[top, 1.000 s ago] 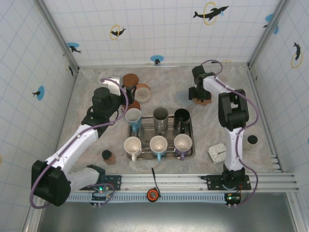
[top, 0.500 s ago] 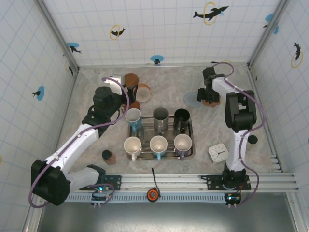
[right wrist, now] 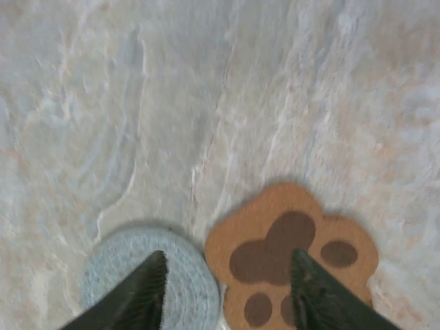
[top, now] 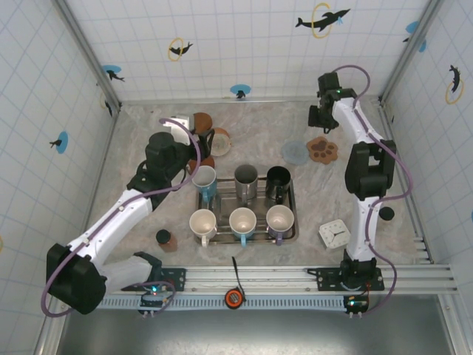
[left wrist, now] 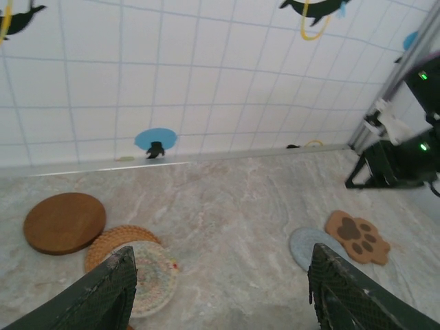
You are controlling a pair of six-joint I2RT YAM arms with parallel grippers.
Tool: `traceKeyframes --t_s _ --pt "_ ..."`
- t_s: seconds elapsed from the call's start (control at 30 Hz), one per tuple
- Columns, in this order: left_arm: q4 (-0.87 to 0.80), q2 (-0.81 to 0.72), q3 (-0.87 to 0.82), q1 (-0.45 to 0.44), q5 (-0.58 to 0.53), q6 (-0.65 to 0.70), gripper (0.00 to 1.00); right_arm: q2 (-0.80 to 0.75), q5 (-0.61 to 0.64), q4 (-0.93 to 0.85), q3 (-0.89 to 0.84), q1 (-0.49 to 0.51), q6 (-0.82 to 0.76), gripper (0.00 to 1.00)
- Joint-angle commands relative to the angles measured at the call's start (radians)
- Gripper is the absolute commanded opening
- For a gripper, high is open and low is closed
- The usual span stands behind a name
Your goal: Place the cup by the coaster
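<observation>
Six cups stand in a metal tray (top: 290,194): a white one with a blue handle (top: 204,180), a steel one (top: 246,180) and a black one (top: 278,179) behind, three pale ones in front. A brown paw coaster (top: 322,149) (right wrist: 289,254) lies flat beside a grey-blue round coaster (top: 294,151) (right wrist: 151,282). My right gripper (top: 318,117) (right wrist: 228,252) hangs open above that pair, holding nothing. My left gripper (top: 198,155) (left wrist: 221,251) is open and empty beside the tray's back left corner, above a pale woven coaster (left wrist: 151,275).
A brown wooden disc (left wrist: 64,222) and an orange woven mat (left wrist: 113,237) lie at the back left. A small clock (top: 333,233), a black knob (top: 386,214) and a small brown pot (top: 164,238) sit near the front. The tiled walls close in the back and sides.
The right gripper slid the paw coaster to the right, let go of it, then rose and drew back toward the rear wall. The left arm has barely moved.
</observation>
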Motion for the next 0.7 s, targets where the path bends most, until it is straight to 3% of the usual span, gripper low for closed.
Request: traceKeyframes --t_s 0.0,0.23,0.67 --pt "-0.012 0.009 0.047 -0.018 -0.016 0.008 0.66 0.126 -0.025 -0.095 0.111 -0.014 -0.002 0.4" --pt "-0.036 0.036 0.081 -0.04 -0.037 0.016 0.66 0.259 -0.041 -0.138 0.234 -0.026 0.004 0.17" --pt "-0.054 0.093 0.141 -0.095 -0.06 0.025 0.66 0.236 -0.065 -0.06 0.056 -0.053 0.015 0.13"
